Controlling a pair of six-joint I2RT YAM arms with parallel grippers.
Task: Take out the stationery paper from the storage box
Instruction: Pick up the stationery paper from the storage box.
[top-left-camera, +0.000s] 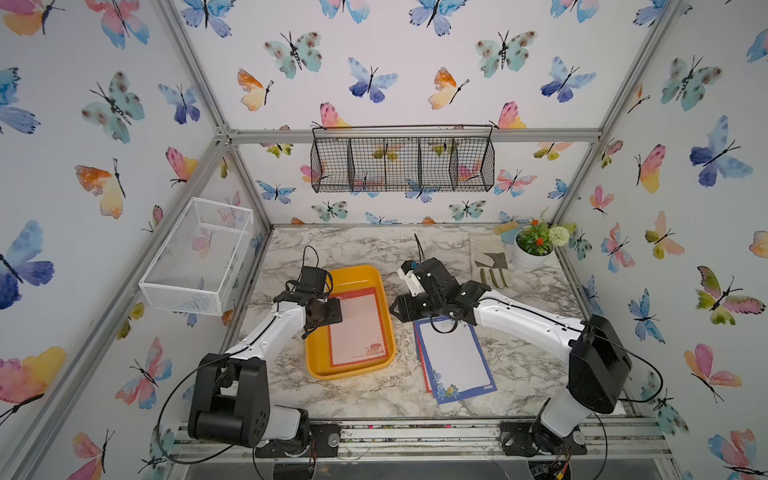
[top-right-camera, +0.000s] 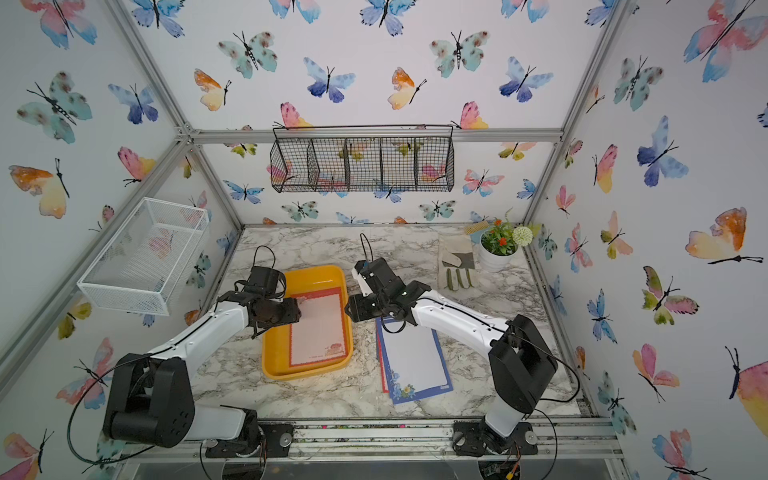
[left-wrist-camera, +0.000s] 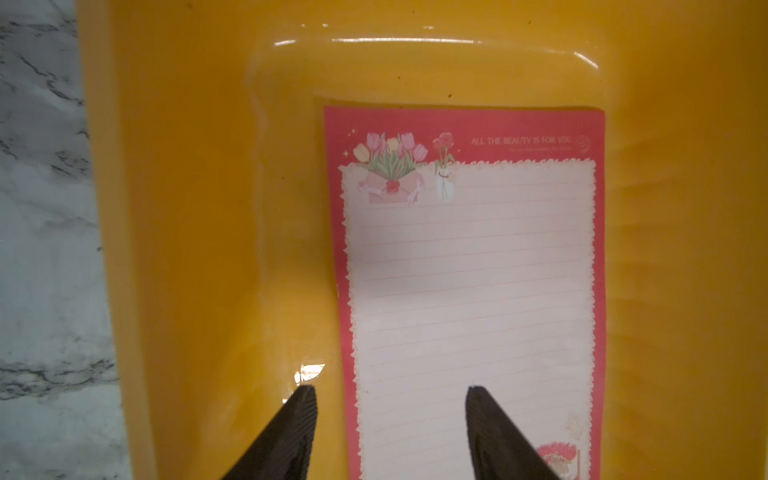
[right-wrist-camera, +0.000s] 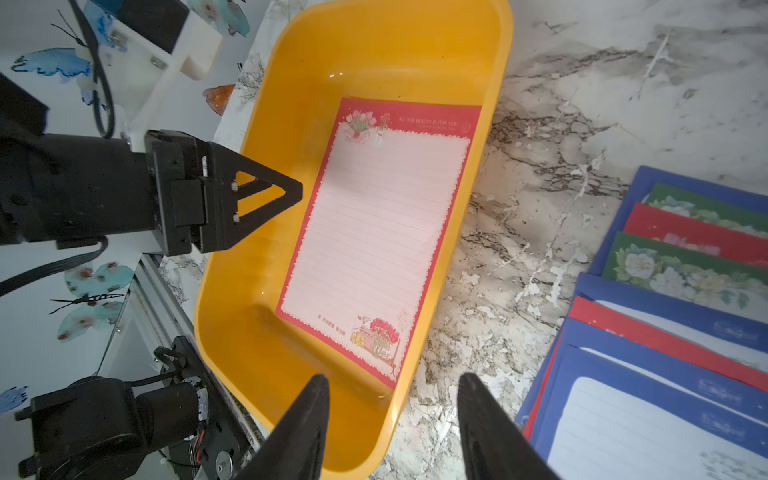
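Left arm (top-left-camera: 270, 328): It is reaching in from the front left corner of the desk (top-left-camera: 374, 399). The left jaws are standing spread, pinching nothing. One is hanging over the bare floor of the storage box (left-wrist-camera: 208, 249) and one over the red-edged sheet (left-wrist-camera: 469, 291), so the sheet's left long edge is lying between them. I think they are getting ready to nip that edge. I cannot tell if they are touching anything.
Storage box: It is sitting near the middle of the desk, long sides running back to front.
Red-edged sheet: This stationery paper is lying flat in the box, hugging the right wall, which is leaving room for a jaw on its left. Its long way is running along the box, with the tulip heading pointing to the desk's back edge.
Right arm (top-left-camera: 519, 320): The right jaws are spread and empty, hanging by the box's right rim, probably waiting.
Paper pile (top-left-camera: 455, 357): Sheets are lying fanned on the desk, right of the box, nearer the front edge.
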